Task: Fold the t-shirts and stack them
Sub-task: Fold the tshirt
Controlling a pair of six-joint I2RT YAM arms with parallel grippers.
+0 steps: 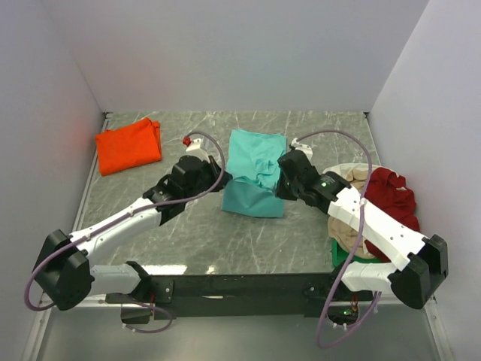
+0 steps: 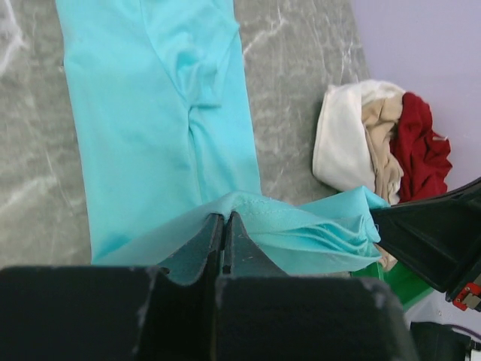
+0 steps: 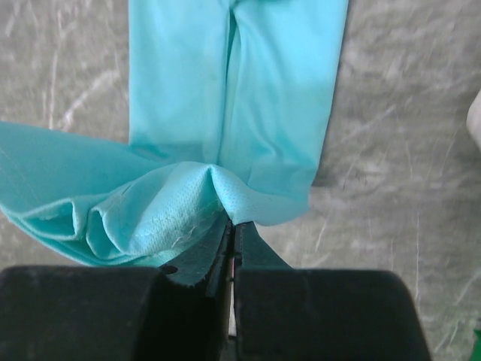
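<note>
Noted thin teal cotton t-shirt [image 1: 255, 177] mid-table on grey marbled tabletop [image 1: 225, 241], laid as a long strip with the near end raised. Recorded left gripper [image 2: 224, 226] clenched on that end's left corner and right gripper [image 3: 231, 229] clenched on its right corner, fabric bunched between. Judged cloth light, limp, not slippery; likely to sag and wrinkle wherever unsupported. Best gripped at both corners of one edge and kept taut. Logged folded bright orange cotton t-shirt [image 1: 128, 145] far left; heap of white, beige and dark red shirts [image 1: 372, 195] right, apart.
</note>
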